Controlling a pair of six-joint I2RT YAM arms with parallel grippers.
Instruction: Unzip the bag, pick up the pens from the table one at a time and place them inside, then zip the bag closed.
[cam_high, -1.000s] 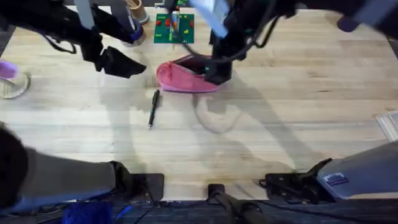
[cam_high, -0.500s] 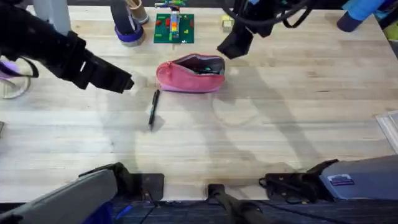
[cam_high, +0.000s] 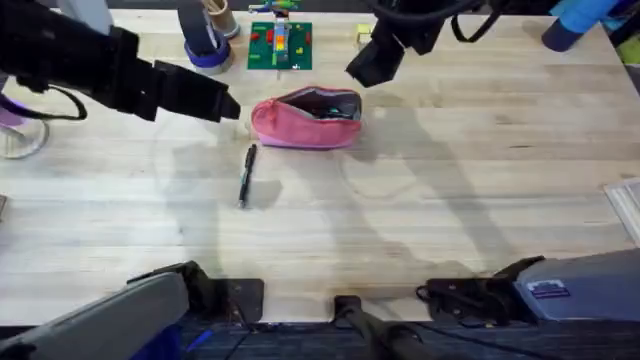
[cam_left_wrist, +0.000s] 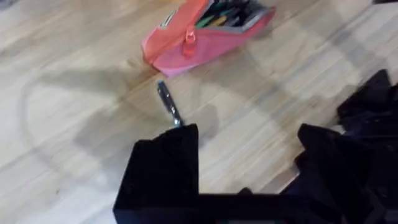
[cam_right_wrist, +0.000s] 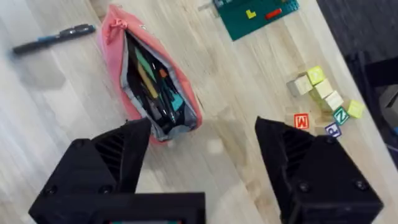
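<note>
Left arm: it reaches in from the left edge of the overhead view, high above the table (cam_high: 480, 190), dark and large.
Left gripper (cam_high: 222, 103): it hangs over the wood just left of the bag, touching nothing. In the left wrist view the two black fingers (cam_left_wrist: 165, 168) stand apart with bare table between them, so it is released and empty.
Pen (cam_high: 246, 173): one slim dark pen lies flat on the table, just in front of the left end of the bag and apart from it. It lies nearly along the near-far direction, a little tilted. In the left wrist view its tip shows just beyond the left gripper's fingers.
Bag (cam_high: 306, 118): the pink pouch lies on the table near the far middle, its long side across the view. The zipper is open, and the dark inside shows along the top. In the right wrist view coloured pens or pencils lie inside it, green, orange and dark ones.
Green plate (cam_high: 280, 45): it lies behind the bag near the far edge, with small coloured bricks on it.
Right gripper (cam_high: 365, 68): it hovers above the table just behind the right end of the bag, apart from it. In the right wrist view its black fingers (cam_right_wrist: 118, 165) are spread wide and hold nothing.
Blocks (cam_right_wrist: 323, 99): some small letter cubes lie on the wood, right of the green plate.
</note>
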